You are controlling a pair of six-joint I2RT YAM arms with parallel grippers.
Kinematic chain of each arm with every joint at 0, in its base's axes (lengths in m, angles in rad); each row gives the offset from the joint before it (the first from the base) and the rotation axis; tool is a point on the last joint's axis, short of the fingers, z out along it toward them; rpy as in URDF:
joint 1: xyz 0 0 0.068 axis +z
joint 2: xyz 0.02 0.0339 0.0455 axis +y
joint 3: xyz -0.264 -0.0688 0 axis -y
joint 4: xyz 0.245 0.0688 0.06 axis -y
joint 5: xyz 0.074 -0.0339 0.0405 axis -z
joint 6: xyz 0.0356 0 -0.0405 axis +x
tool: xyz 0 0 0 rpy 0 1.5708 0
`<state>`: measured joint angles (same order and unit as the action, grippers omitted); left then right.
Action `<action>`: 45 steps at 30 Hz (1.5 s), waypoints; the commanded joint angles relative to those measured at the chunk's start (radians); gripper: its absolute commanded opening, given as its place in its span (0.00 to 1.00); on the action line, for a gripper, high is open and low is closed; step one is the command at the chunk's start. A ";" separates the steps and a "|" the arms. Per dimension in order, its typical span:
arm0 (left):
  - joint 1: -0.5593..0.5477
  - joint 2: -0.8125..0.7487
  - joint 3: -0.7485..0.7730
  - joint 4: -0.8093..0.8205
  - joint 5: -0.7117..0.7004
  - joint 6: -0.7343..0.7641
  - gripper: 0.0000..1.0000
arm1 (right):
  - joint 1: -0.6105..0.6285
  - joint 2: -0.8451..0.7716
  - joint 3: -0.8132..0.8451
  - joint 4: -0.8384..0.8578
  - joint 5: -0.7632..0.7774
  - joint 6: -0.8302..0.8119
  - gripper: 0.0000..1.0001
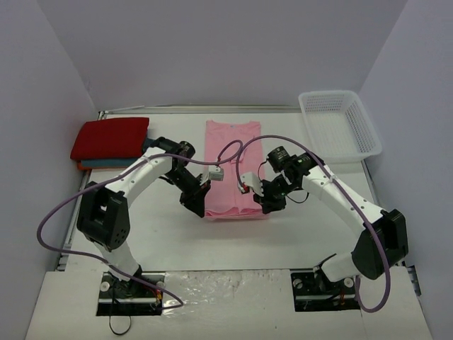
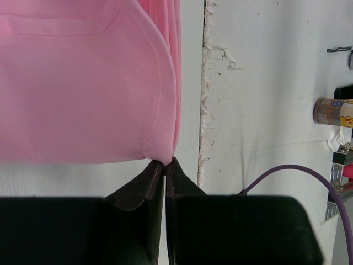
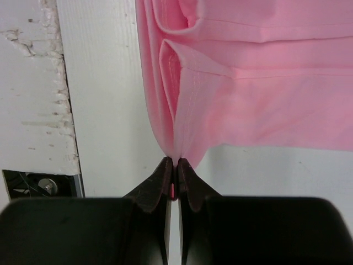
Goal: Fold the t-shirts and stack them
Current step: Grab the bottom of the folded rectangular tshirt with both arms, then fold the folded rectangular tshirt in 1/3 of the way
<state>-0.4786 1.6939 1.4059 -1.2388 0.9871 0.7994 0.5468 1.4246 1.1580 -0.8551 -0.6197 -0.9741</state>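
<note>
The light pink t-shirt [image 1: 232,164] lies as a long folded strip in the middle of the table. My left gripper [image 1: 198,201] is shut on its near left corner [image 2: 161,156]. My right gripper [image 1: 267,202] is shut on its near right corner [image 3: 177,150]. Both corners are pinched between the fingertips and lifted slightly off the table. The red t-shirt [image 1: 110,137] lies folded at the far left on top of the teal-blue t-shirt [image 1: 95,165], of which only an edge shows.
A white plastic mesh basket [image 1: 339,125] stands at the far right. Purple cables [image 1: 233,150] arc over the pink shirt. White walls close in the table on three sides.
</note>
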 commanded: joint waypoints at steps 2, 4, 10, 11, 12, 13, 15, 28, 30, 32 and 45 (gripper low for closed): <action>0.021 0.018 0.048 -0.087 0.024 0.077 0.03 | -0.036 -0.018 0.040 0.007 0.018 -0.032 0.00; 0.028 0.023 0.056 -0.082 0.022 0.077 0.02 | -0.045 -0.009 0.048 0.027 0.021 -0.034 0.00; 0.078 0.052 0.102 -0.083 0.027 0.075 0.02 | -0.065 0.065 0.088 0.059 0.029 -0.048 0.00; 0.089 0.055 0.116 -0.085 0.025 0.077 0.02 | -0.068 0.076 0.100 0.070 0.029 -0.048 0.00; 0.092 0.065 0.123 -0.087 0.021 0.078 0.02 | -0.070 0.092 0.106 0.073 0.029 -0.051 0.00; 0.095 0.070 0.131 -0.090 0.018 0.078 0.02 | -0.071 0.102 0.112 0.079 0.031 -0.051 0.00; 0.103 0.085 0.162 -0.105 0.010 0.090 0.02 | -0.074 0.122 0.133 0.090 0.029 -0.054 0.00; 0.147 0.254 0.355 -0.157 -0.004 0.109 0.02 | -0.126 0.293 0.269 0.103 0.052 -0.090 0.00; 0.152 0.277 0.406 -0.175 -0.002 0.115 0.02 | -0.134 0.312 0.295 0.103 0.058 -0.100 0.00; 0.155 0.312 0.439 -0.191 -0.007 0.118 0.02 | -0.146 0.342 0.322 0.100 0.060 -0.106 0.00; 0.158 0.567 0.860 -0.363 -0.034 0.146 0.03 | -0.214 0.503 0.494 0.099 0.051 -0.143 0.00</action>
<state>-0.3302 2.2524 2.1807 -1.3216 0.9405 0.9039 0.3515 1.9083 1.5875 -0.7227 -0.5610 -1.0946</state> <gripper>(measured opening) 0.029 0.020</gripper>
